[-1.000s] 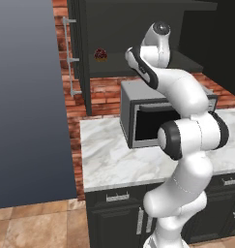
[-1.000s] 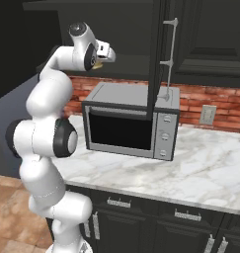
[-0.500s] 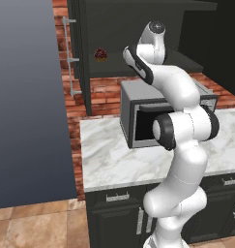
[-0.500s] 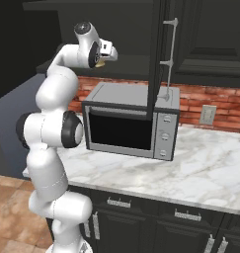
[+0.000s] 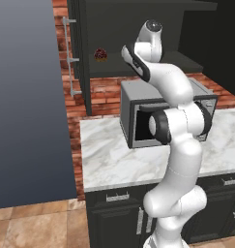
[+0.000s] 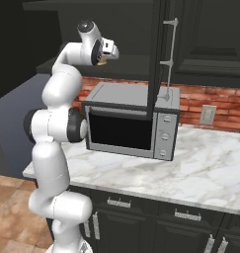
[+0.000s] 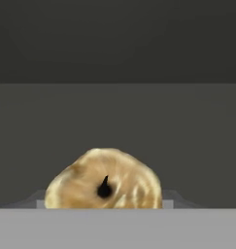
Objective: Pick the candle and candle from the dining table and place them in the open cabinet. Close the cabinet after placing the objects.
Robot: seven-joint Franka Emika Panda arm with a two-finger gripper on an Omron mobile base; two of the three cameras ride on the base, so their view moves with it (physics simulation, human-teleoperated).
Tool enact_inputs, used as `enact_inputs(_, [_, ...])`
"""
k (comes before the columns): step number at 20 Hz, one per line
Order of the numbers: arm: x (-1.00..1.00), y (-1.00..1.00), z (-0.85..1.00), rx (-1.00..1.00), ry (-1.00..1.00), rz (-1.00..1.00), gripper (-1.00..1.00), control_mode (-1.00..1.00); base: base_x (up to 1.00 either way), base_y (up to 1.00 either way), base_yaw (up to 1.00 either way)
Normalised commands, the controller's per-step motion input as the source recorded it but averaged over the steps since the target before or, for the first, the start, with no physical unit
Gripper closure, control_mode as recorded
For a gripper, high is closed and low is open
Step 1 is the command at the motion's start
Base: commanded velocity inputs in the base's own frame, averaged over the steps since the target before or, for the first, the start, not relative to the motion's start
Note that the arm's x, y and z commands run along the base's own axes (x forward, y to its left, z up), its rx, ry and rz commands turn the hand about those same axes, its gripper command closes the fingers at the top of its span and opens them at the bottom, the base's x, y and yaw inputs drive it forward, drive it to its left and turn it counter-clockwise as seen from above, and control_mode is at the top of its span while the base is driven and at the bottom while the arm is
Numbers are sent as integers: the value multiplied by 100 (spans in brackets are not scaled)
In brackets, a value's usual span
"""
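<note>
A short golden-tan candle (image 7: 104,185) with a dark wick fills the bottom middle of the hand view, and its tan body (image 6: 103,61) shows just under the hand in the right base view. My gripper (image 6: 108,57) is shut on it, held high at the level of the cabinet's dark inner shelf (image 5: 119,68). The black cabinet (image 7: 117,116) stands open, with dark shelf space ahead of the candle. Its door (image 6: 158,54) with the long silver bar handle (image 6: 169,59) stands edge-on to the right of the hand. The dining table is out of view.
A small dark-red cupcake-like lump (image 5: 100,54) sits on the shelf to the left of the arm. A grey microwave (image 6: 131,121) stands below on the white marble counter (image 6: 205,168), against a brick wall. A grey wall panel (image 5: 27,106) is at the left.
The arm has drawn more upright, and the hand with the candle has shifted slightly farther toward the cabinet opening. The grip on the candle is unchanged.
</note>
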Motion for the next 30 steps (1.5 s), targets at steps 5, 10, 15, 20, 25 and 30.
enact_inputs(5, [3,-1,-18,0,-1,0,-100,-100,0,0,0])
enact_inputs(10, [0,-1,0,0,-4,0,-100,-100,0,0,0])
enact_inputs(15, [-31,0,0,0,-10,0,-100,-100,0,0,0])
enact_inputs(20, [-68,0,0,0,-14,0,-100,-100,0,0,0])
enact_inputs(25, [-87,0,-18,0,-14,0,-100,-100,0,0,0])
enact_inputs(30, [-91,0,-10,0,-15,0,-100,-100,0,0,0])
